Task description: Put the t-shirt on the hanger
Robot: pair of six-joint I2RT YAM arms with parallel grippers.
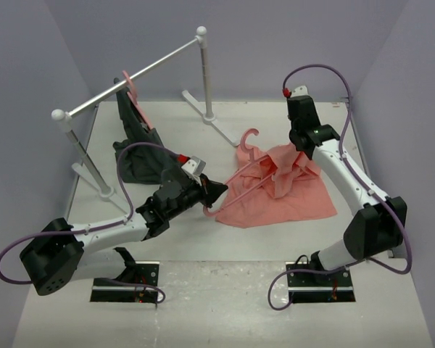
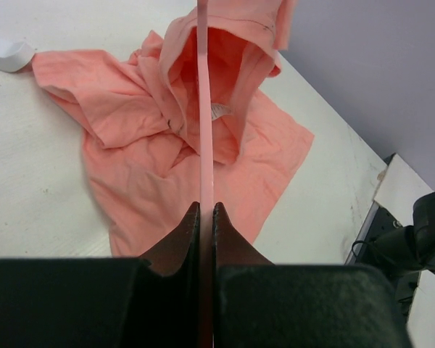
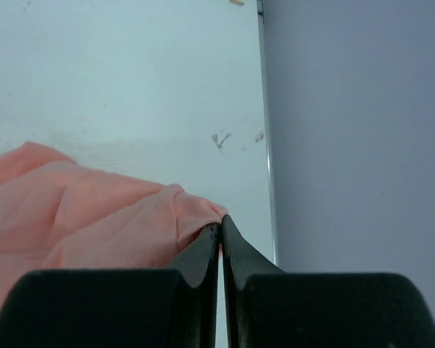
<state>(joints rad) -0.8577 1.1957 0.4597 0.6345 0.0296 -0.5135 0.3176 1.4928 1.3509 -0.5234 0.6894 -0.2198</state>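
Two pincers, both pressed together: my left pincer [image 2: 206,209] pinches the hanger [image 2: 205,109], likely light, stiff, slick; my right pincer [image 3: 220,223] nips the t-shirt [image 3: 94,217], soft and limp, heaped on the tabletop [image 1: 203,239] over the hanger's far end. Hems probably grip best.

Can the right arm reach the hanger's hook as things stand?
Probably yes: the hook lies bare beyond the t-shirt, near the right pincer, though that pincer is shut on the t-shirt.
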